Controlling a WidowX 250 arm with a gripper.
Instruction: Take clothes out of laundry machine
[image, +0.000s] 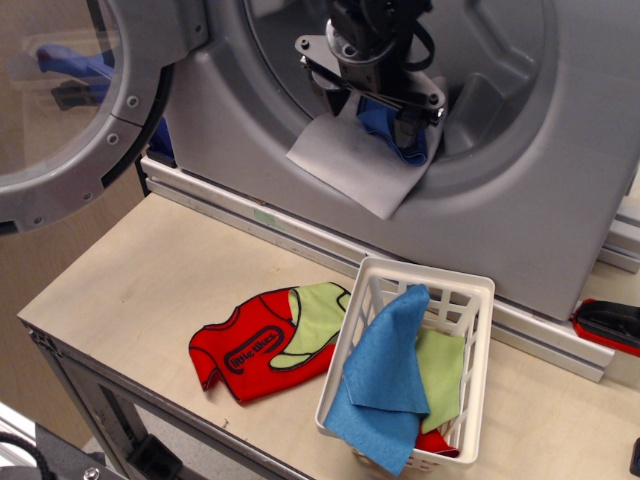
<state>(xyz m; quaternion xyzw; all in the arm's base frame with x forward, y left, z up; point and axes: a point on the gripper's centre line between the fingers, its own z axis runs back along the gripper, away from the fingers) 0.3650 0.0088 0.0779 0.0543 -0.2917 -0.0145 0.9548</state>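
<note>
The silver-grey laundry machine (560, 190) stands at the back with its round door (120, 120) swung open to the left. A pale grey-white sheet (345, 165) hangs out over the lower rim of the drum opening. A darker blue cloth (398, 140) lies in the drum just behind it. My black gripper (368, 108) is inside the drum opening, right above the sheet and the blue cloth, with its fingers spread and nothing held. A bright blue cloth (385, 375) lies in the white basket (475, 300) below.
A red shirt with a green patch (262, 340) lies on the wooden table (120, 290) left of the basket. A green cloth (442, 372) is also in the basket. A red and black object (610, 325) sits at the right edge.
</note>
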